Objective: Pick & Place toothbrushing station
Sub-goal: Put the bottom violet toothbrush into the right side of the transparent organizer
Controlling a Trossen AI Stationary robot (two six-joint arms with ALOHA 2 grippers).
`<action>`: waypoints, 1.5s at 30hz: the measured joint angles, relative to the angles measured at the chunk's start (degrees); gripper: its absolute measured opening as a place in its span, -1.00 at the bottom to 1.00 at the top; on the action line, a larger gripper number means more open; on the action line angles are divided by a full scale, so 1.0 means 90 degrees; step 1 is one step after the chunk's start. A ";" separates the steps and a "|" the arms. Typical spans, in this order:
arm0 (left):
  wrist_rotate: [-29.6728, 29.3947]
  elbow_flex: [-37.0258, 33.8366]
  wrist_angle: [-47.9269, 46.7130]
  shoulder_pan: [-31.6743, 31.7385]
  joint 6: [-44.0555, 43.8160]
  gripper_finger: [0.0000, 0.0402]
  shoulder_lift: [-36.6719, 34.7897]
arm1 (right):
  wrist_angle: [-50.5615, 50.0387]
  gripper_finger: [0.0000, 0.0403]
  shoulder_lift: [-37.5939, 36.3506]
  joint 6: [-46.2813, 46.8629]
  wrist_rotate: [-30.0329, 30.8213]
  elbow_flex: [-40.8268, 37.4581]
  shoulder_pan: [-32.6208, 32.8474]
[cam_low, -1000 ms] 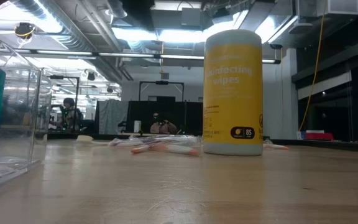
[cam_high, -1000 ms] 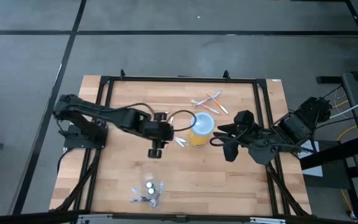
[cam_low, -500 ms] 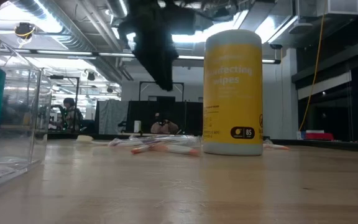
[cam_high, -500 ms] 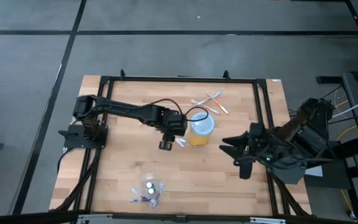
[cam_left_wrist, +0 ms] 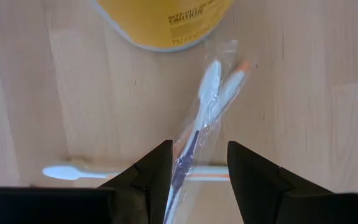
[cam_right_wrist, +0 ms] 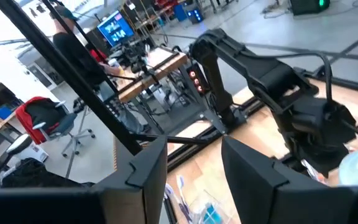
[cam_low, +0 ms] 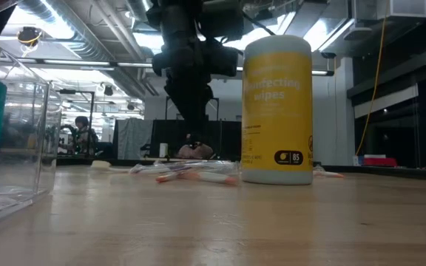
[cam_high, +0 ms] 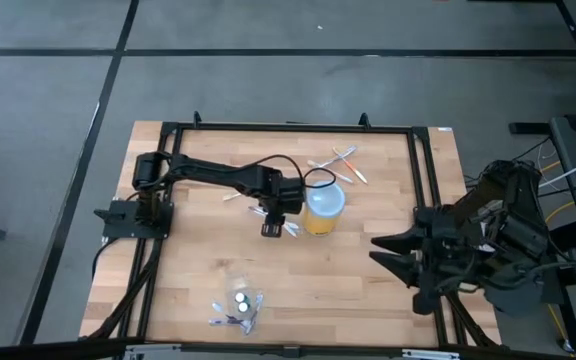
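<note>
Since a second ago the left end effector (cam_high: 276, 228) has slid toward the tall yellow canister with the pale-blue lid (cam_high: 323, 207), while the right end effector (cam_high: 393, 255) has retreated to the wooden desk's (cam_high: 198, 270) four o'clock edge. From above, the canister stands at desk centre; thin white and pink toothbrushes (cam_high: 336, 164) lie at one o'clock. The left wrist view shows released fingers (cam_left_wrist: 151, 174) straddling a clear-wrapped toothbrush pack (cam_left_wrist: 207, 109). The right wrist view shows released fingers (cam_right_wrist: 148, 165).

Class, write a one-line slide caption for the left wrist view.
Open left gripper poised over wrapped toothbrushes beside the yellow canister on the wooden table.
</note>
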 joint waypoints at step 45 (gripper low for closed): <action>-0.0083 -0.1115 0.0069 0.0101 -1.0980 -0.26 -0.0590 | 0.0730 -0.23 0.0034 -0.1207 -0.0357 0.0000 0.0334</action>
